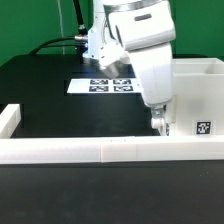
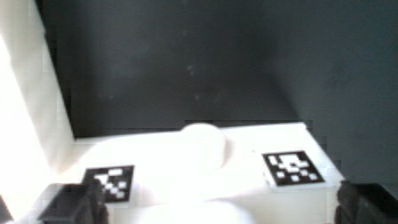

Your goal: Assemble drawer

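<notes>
Gripper (image 1: 157, 122) hangs low over the black table (image 1: 50, 95) in the exterior view, at about four o'clock from the frame's centre, pressed close against the white housing (image 1: 195, 95) that fills the exterior view's right. Its fingertips are mostly hidden there behind the low wall (image 1: 100, 150) and the arm's own bulk.

From the wrist view, two dark fingers (image 2: 71, 205) sit at the lower corners, spread wide apart, and between them lies a white drawer part (image 2: 205, 165) with a rounded knob at its middle. A square tag (image 2: 292, 167) sits at about three o'clock of the knob and another (image 2: 114, 181) at about nine. Whether the fingers touch the part's sides I cannot tell; the picture is blurred and cuts them off.

Marker board (image 1: 104, 85) lies flat on the table at about ten o'clock from the gripper, well apart from it. A tag (image 1: 204, 128) shows on the housing's front face, near three o'clock of the gripper.
</notes>
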Controlling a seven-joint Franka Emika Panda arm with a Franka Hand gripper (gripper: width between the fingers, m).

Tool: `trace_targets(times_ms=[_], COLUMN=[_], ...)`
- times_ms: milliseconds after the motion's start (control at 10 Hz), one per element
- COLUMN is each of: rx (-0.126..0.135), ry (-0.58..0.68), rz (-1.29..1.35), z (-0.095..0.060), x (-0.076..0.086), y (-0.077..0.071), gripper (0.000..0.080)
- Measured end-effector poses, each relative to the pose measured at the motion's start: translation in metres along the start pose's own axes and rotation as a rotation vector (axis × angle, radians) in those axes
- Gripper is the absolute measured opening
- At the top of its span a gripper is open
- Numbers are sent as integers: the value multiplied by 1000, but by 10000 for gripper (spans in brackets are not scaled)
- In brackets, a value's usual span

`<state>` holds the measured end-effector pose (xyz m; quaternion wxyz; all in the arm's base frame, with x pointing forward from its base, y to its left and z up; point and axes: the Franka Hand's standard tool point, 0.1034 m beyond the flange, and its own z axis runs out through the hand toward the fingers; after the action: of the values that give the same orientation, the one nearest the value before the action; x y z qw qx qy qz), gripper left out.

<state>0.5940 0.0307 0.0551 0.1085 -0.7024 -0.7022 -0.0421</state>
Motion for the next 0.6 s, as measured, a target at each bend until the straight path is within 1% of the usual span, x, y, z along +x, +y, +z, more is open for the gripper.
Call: trace_targets(times_ms=[100,400,500,600], rx=[4,4,4,-1], ry=[1,-14,-18,-26], rz=[3,20,6,11], z=[2,3,-1,-6], x=[5,5,-5,-24], y=[-1,-1,-1,0], gripper=[649,649,649,649])
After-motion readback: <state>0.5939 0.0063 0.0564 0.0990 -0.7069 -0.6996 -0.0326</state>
